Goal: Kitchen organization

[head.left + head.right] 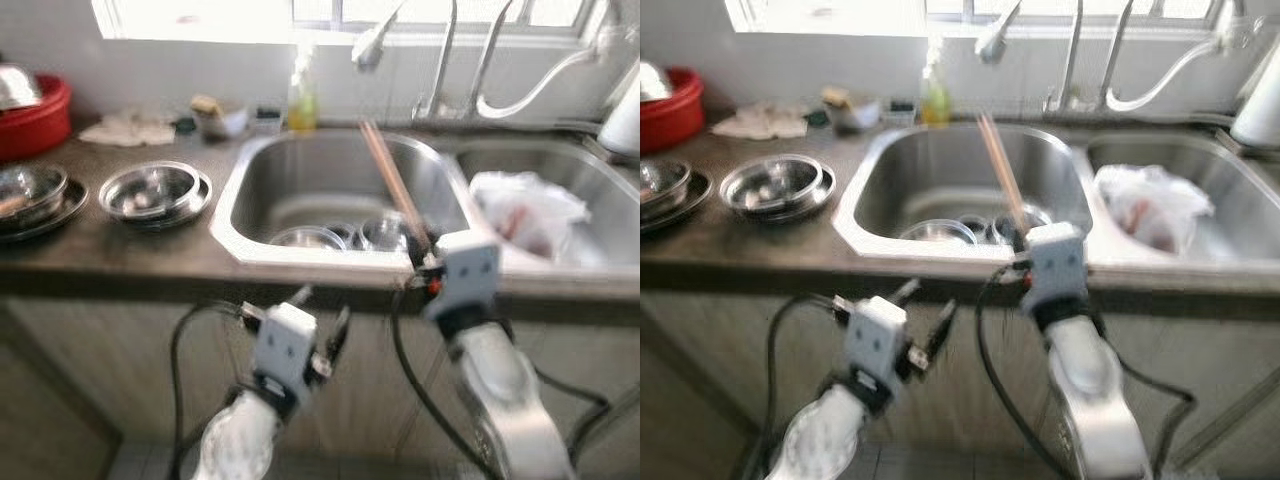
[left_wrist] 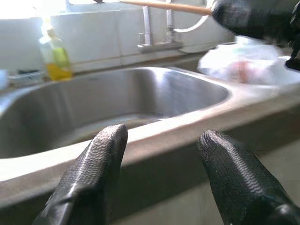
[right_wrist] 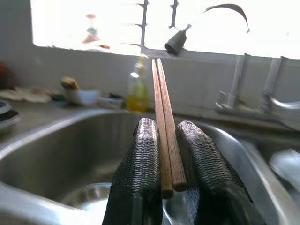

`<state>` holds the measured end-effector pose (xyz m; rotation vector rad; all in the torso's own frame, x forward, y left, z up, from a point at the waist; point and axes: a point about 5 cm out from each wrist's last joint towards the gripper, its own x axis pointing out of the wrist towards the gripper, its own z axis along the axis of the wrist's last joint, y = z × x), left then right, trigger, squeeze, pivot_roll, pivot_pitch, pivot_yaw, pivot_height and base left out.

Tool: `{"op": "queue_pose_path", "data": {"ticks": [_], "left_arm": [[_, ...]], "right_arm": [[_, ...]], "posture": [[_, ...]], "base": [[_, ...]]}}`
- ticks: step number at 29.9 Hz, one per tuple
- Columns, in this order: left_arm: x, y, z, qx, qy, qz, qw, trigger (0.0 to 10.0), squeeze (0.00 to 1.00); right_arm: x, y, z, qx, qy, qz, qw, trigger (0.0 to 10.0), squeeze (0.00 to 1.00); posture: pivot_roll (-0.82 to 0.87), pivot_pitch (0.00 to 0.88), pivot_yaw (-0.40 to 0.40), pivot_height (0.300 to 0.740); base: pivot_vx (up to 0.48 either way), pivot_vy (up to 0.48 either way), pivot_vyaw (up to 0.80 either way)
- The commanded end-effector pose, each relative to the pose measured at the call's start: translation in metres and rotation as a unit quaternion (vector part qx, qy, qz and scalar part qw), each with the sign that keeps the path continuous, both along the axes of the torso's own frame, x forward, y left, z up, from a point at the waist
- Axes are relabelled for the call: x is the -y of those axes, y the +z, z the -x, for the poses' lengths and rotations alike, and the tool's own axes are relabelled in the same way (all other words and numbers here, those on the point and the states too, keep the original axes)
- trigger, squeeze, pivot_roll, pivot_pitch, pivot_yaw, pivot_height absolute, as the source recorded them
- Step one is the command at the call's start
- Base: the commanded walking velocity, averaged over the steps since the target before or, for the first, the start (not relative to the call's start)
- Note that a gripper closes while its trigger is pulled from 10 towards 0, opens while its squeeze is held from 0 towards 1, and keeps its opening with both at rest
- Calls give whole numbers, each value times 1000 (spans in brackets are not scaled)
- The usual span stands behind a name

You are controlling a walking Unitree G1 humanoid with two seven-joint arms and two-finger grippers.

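Starting at the far left, we are seeing a red basin (image 1: 35, 118) sitting on the dark bench (image 1: 120, 250), with a steel bowl on a plate (image 1: 30, 195) in front of it and a second steel bowl (image 1: 152, 190) resting just to its right. Behind them a crumpled cloth (image 1: 128, 128) and a small cup (image 1: 220, 116) are lying near the wall, and a bottle of yellow dish soap (image 1: 302, 98) is standing at the back edge of the sink. Below the bench front, our left end effector (image 2: 161, 154) is hovering in front of the sink's rim with its two black fingers (image 2: 93, 168) spread apart and gripping nothing. The left sink basin (image 1: 330, 180) is holding a few steel bowls and glasses (image 1: 345, 236) at its bottom, though the blur is keeping us from counting them. At the near rim of that basin, our right end effector (image 3: 168, 159) is clamping a pair of wooden chopsticks (image 3: 165, 126) between its fingers; the sticks are lying side by side and are pointing up and away over the basin towards the window. Taps (image 1: 460, 60) are rising behind the divider between the two basins. In the right sink basin (image 1: 590, 170) a white plastic bag (image 1: 530, 210) with something reddish inside is sitting crumpled, and a white object (image 1: 625, 115) that we cannot identify is standing at the far right edge.
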<state>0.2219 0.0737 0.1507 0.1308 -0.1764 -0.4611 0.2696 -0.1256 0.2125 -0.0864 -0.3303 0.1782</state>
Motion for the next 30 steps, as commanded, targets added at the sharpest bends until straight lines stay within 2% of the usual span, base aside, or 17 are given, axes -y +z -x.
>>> {"op": "queue_pose_path", "data": {"ticks": [1,2,7,10,17,19,20,21,23,28,30], "left_arm": [[-5,2,-2,5,10,-5,1000,10000,0],[-5,3,-3,6,11,-5,1000,10000,0],[-6,2,-2,-2,16,-1,1000,10000,0],[-7,3,-4,0,21,2,1000,10000,0],[-5,4,-4,1,22,5,1000,10000,0],[-4,4,-3,1,20,6,1000,10000,0],[-3,4,-3,1,17,5,1000,10000,0],[-3,4,-3,1,17,5,1000,10000,0],[-2,4,-2,0,17,8,1000,10000,0],[-1,4,0,-1,18,9,1000,10000,0],[-1,4,1,0,17,8,1000,10000,0]], "right_arm": [[-4,11,-7,7,16,-2,1000,10000,0],[-1,18,-14,11,15,6,1000,10000,0],[5,30,-32,-14,30,41,999,10000,0],[13,37,-44,-33,26,67,997,10000,0],[23,42,-58,-63,21,84,994,10000,0],[26,36,-68,-116,40,103,987,10000,0],[27,29,-74,-174,66,85,979,10000,0],[27,29,-74,-174,66,85,979,10000,0],[32,29,-85,-182,51,133,973,10000,0],[34,27,-97,-197,48,170,964,10000,0],[32,21,-103,-217,66,205,952,10000,0]], "posture": [[135,81,-25,740],[134,80,-27,740],[133,83,-26,740],[136,82,-33,740],[140,80,-38,740],[140,80,-38,740],[140,80,-38,740],[140,80,-38,740],[145,81,-42,740],[151,86,-48,740],[155,91,-50,740]], "base": [[480,0,0],[480,0,0],[480,0,0],[0,0,0],[0,0,0],[0,0,0],[0,0,0],[0,0,0],[0,0,0],[0,0,0],[0,0,0]]}}
